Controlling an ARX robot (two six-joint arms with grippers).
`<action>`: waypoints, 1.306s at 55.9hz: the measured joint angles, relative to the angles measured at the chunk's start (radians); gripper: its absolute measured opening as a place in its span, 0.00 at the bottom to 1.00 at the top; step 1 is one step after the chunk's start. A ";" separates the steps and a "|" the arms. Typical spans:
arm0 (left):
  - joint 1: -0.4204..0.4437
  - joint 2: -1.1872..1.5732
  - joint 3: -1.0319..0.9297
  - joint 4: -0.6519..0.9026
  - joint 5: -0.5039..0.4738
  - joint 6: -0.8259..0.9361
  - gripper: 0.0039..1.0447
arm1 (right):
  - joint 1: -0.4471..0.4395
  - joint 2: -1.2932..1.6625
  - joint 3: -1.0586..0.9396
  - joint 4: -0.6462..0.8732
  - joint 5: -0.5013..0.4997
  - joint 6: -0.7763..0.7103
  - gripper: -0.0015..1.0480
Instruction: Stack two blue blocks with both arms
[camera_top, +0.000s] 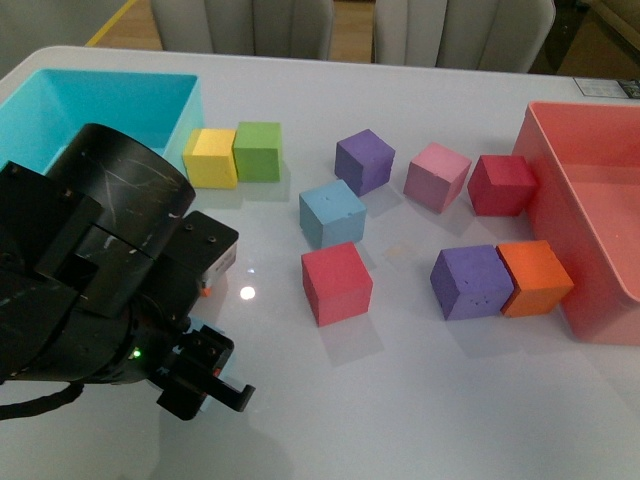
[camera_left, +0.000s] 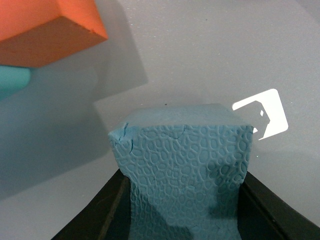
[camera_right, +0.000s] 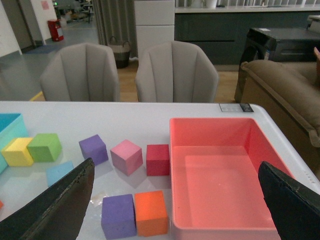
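Note:
In the left wrist view my left gripper (camera_left: 184, 210) is shut on a sky-blue block (camera_left: 185, 160) with a pitted face, squeezed between both black jaws above the white table. From the front, the bulky black left arm (camera_top: 90, 270) hides that block. The other blue block (camera_top: 332, 213) rests on the table mid-left, behind a red cube; it also shows in the right wrist view (camera_right: 60, 172). My right gripper (camera_right: 176, 167) hangs open high above the table with nothing between its fingers (camera_right: 60, 210), and it is outside the front view.
A turquoise tray (camera_top: 190, 110) stands far left and a pink tray (camera_top: 560, 200) at the right. Yellow (camera_top: 212, 157), green (camera_top: 258, 150), purple (camera_top: 364, 160), pink (camera_top: 437, 176), red (camera_top: 337, 283), purple (camera_top: 471, 282) and orange (camera_top: 534, 278) cubes lie scattered. An orange cube (camera_left: 45, 30) sits near the left gripper.

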 joint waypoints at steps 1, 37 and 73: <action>0.000 -0.013 -0.004 -0.006 -0.008 0.000 0.41 | 0.000 0.000 0.000 0.000 0.000 0.000 0.91; -0.016 -0.066 0.475 -0.321 -0.022 0.121 0.38 | 0.000 0.000 0.000 0.000 0.000 0.000 0.91; -0.117 0.356 1.017 -0.509 -0.046 0.278 0.38 | 0.000 0.000 0.000 0.000 0.000 0.000 0.91</action>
